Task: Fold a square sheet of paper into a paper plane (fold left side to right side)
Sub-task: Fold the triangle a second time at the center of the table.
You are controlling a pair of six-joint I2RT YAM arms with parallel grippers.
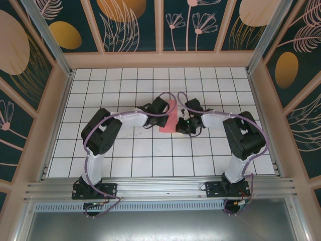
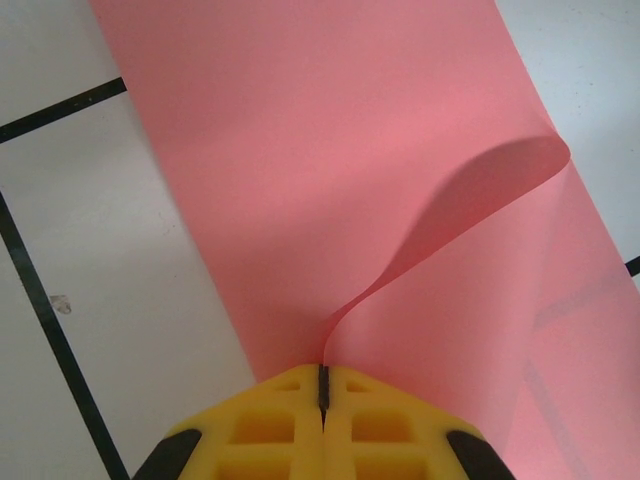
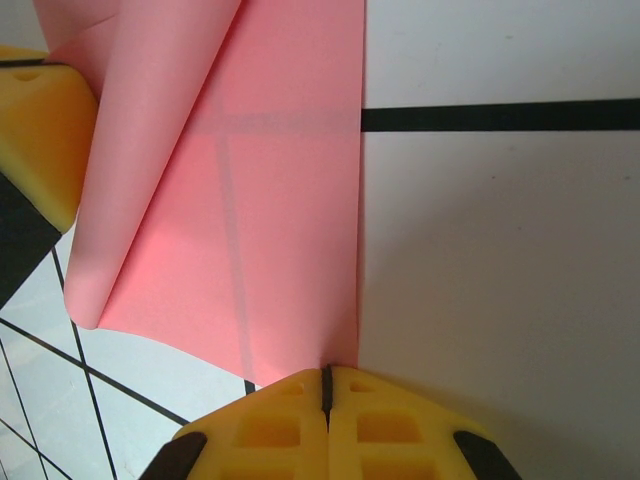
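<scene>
The left jaws are pressed together on a lifted, curling edge of the square sheet of paper [image 2: 330,180]; the right jaws likewise pinch its edge. We see the sheet mid-counter [image 1: 100,85], left jaws at its 9 o'clock, right jaws at 5 o'clock, both wrists overlapping its sides. Flower-patterned walls [image 1: 130,25] surround the counter.
</scene>
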